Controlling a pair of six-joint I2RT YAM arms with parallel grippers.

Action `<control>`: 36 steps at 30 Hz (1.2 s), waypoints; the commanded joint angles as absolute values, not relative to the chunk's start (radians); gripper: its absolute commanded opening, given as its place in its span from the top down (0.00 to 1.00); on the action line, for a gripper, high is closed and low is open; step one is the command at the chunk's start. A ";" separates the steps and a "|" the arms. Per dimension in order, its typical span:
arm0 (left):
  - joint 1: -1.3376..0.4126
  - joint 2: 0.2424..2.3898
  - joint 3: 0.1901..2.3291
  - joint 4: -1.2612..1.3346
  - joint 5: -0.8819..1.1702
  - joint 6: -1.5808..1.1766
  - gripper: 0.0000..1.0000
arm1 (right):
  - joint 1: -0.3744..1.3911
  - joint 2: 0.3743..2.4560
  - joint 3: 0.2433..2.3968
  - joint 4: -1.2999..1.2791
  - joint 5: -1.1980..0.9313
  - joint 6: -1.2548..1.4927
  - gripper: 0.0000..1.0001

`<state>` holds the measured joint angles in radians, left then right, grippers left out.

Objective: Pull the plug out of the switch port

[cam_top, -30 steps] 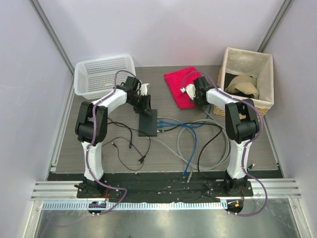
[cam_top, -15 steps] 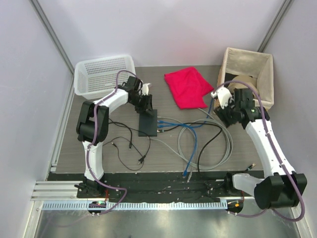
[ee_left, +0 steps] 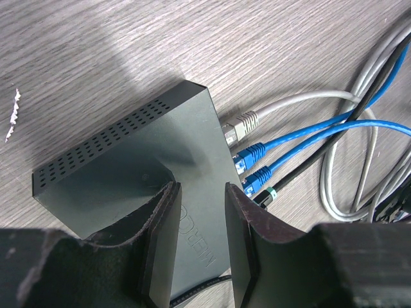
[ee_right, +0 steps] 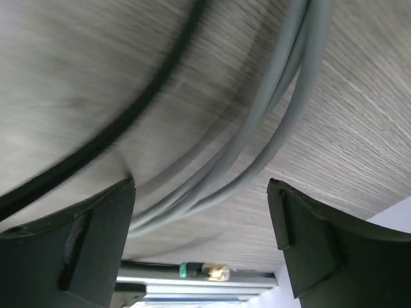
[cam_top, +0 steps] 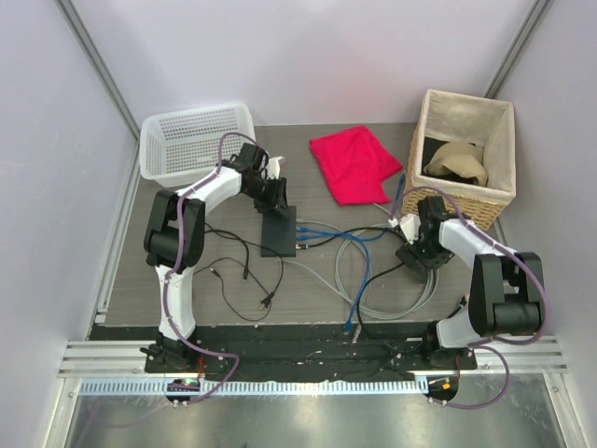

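The flat, matte black rectangular switch (ee_left: 128, 167) lies on the grey wood-grain tabletop (ee_left: 96, 58) directly under my left gripper (ee_left: 200, 192). Its two black fingers (ee_left: 160, 237) stand a narrow gap apart over the top face, pinching nothing; I cannot tell whether they touch it. Just off one fingertip, along the switch's socket edge, a grey plug (ee_left: 241, 122) and two blue plugs (ee_left: 252, 154) sit in their ports, with a darker plug bearing a green band (ee_left: 265, 192) nearest the wrist. Their cables run away from that hand in grey, blue and black loops. My right gripper (ee_right: 200, 189) hangs well apart from the switch, fingers spread wide and holding nothing, low over grey cables (ee_right: 276, 122), with a black cable (ee_right: 128, 122) passing near one finger. Beyond it lie a crumpled red cloth (cam_top: 353, 166) and a lined wicker basket (cam_top: 424, 131); beyond the left gripper stands a white perforated plastic basket (cam_top: 196, 140).
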<state>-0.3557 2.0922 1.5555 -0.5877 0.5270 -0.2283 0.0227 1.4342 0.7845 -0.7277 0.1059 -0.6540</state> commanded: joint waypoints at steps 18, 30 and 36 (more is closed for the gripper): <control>-0.376 2.160 1.502 -0.646 0.437 -0.184 0.59 | -0.328 1.301 1.124 -1.024 -0.483 -1.020 0.14; -0.376 2.106 1.459 -0.656 0.399 -0.141 0.59 | 0.090 1.537 1.489 -0.822 -0.742 -0.493 0.12; -0.353 2.060 1.468 -0.735 0.397 -0.098 0.56 | 0.176 1.868 1.614 -0.640 -0.896 -0.152 0.21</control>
